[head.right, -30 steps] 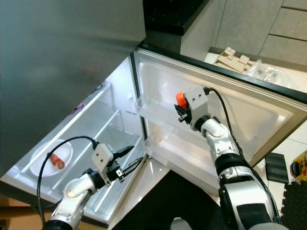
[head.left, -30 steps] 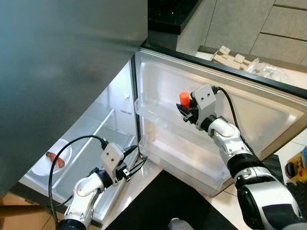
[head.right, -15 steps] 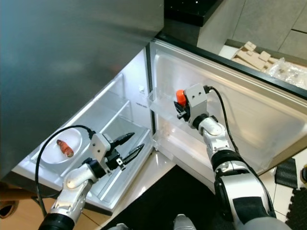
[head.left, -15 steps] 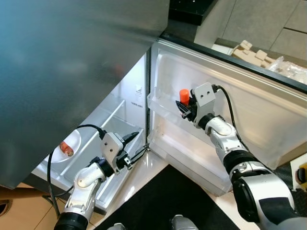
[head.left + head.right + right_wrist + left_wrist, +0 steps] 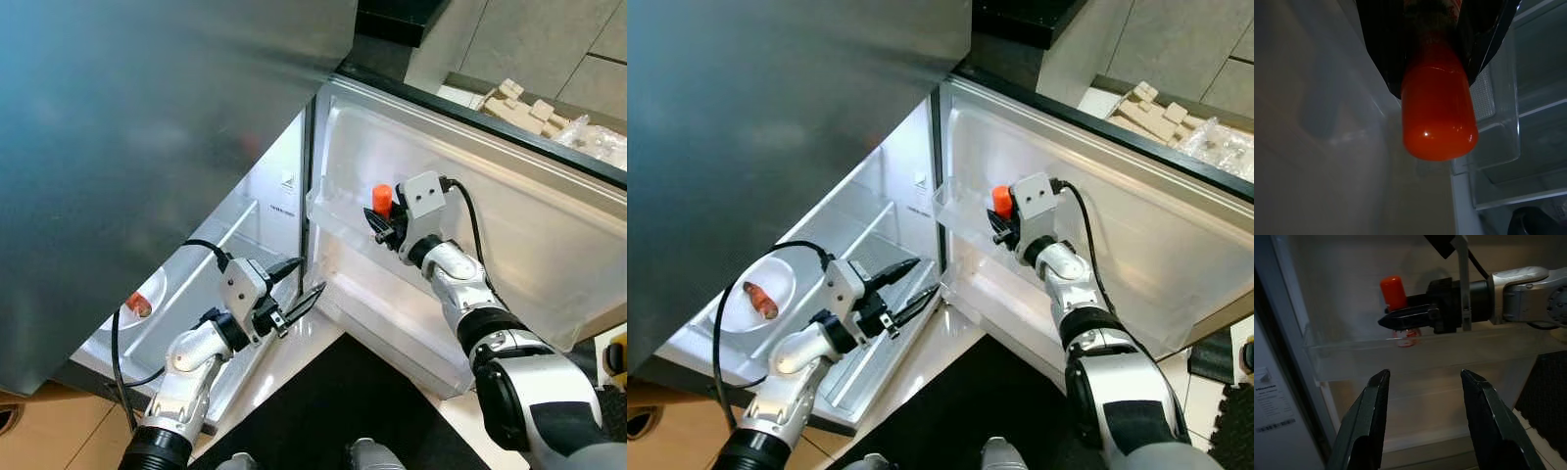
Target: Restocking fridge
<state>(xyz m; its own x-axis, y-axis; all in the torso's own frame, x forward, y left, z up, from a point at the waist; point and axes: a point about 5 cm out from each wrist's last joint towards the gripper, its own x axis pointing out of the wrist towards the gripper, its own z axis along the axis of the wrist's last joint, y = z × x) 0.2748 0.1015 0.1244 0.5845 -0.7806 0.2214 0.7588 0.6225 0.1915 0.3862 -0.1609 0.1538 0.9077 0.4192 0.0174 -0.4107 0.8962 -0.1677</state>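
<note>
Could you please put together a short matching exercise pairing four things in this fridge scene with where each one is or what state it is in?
Column one:
1. orange-capped bottle
2. left gripper
3. right gripper
4. white plate

Column two:
A. open, holding nothing, near the bottom of the fridge opening
B. on a shelf inside the fridge, with a reddish item on it
C. shut on the bottle at the upper door shelf
D. upright, cap up, held at the door shelf

Pairs: 1-D, 2-A, 3-C, 4-B
</note>
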